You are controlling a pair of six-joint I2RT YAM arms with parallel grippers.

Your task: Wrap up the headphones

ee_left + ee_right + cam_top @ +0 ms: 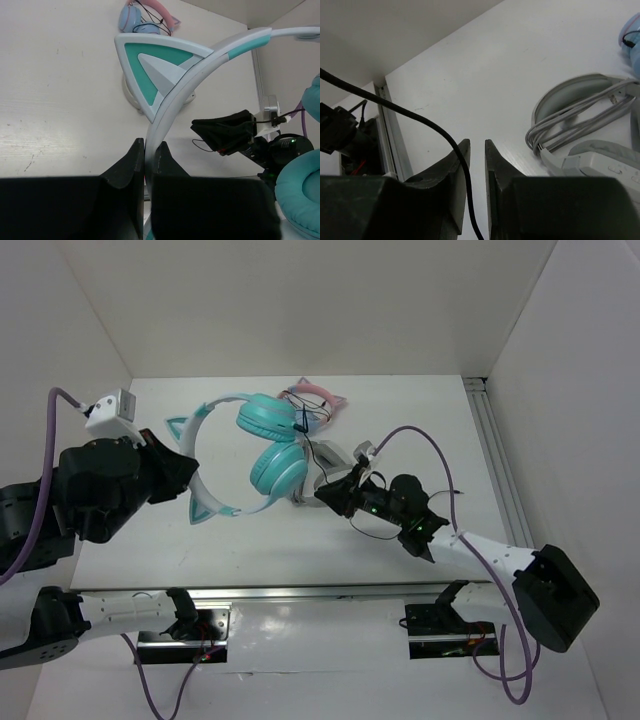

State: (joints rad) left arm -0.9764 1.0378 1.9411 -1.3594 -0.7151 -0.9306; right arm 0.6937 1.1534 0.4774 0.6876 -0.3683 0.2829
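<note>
White matte table (pixel 400 420), walled on three sides, bearing three headsets and two black claws.
Teal headphones (pixel 278 468) left of centre: white headband arcing leftward, two pointed teal cat ears, padded oval cups stacked toward the middle; lifted clear of the table. Grey-white plain headphones (pixel 590 150) just right of the teal cups, own grey cord bundled in loops, largely hidden in the top view behind the lower teal cup and the right arm. Blue-and-pink headphones (pixel 320 398) at the back, just beyond the upper teal cup, partly cut off. Left gripper (pixel 148 155) pressed tight on the white headband below one cat ear. Right gripper (pixel 477 147) narrowed to a slit, thin black cable (pixel 420 117) running down into it; pinched or not, impossible to tell.
</note>
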